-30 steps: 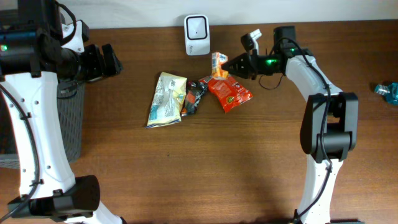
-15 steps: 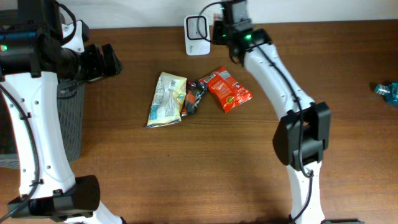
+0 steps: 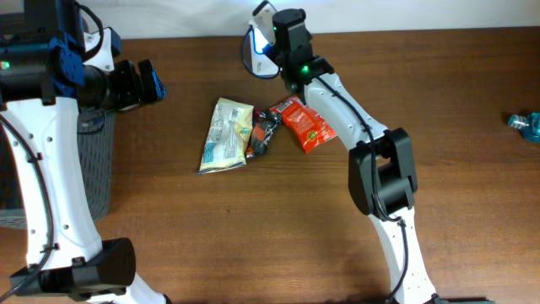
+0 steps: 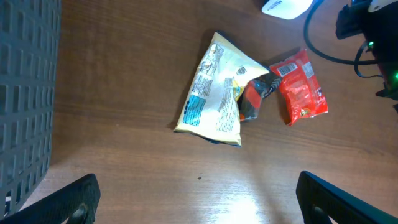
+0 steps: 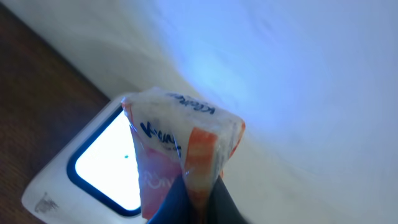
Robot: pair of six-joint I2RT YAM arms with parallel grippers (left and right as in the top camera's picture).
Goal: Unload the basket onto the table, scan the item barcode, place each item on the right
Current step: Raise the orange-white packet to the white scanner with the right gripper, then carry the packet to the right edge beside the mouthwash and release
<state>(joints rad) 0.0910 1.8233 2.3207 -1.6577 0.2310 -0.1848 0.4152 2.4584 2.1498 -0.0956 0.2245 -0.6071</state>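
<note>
At the counter's (image 3: 253,236) 12 o'clock edge, the right pincer (image 5: 193,199) is clamped shut on the bottom of an orange-and-white packet (image 5: 180,155), holding it upright just in front of the lit window of the white scanner (image 5: 56,186). The left pincer (image 3: 150,82) hovers at 10 o'clock beside the grey basket (image 4: 25,93), jaws spread wide and empty. Near the centre lie a yellow pouch (image 3: 226,135), a dark wrapper (image 3: 263,133) and a red packet (image 3: 310,125), touching one another.

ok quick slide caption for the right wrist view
The right gripper holds an orange-and-white packet in front of the scanner and its lit window.
</note>
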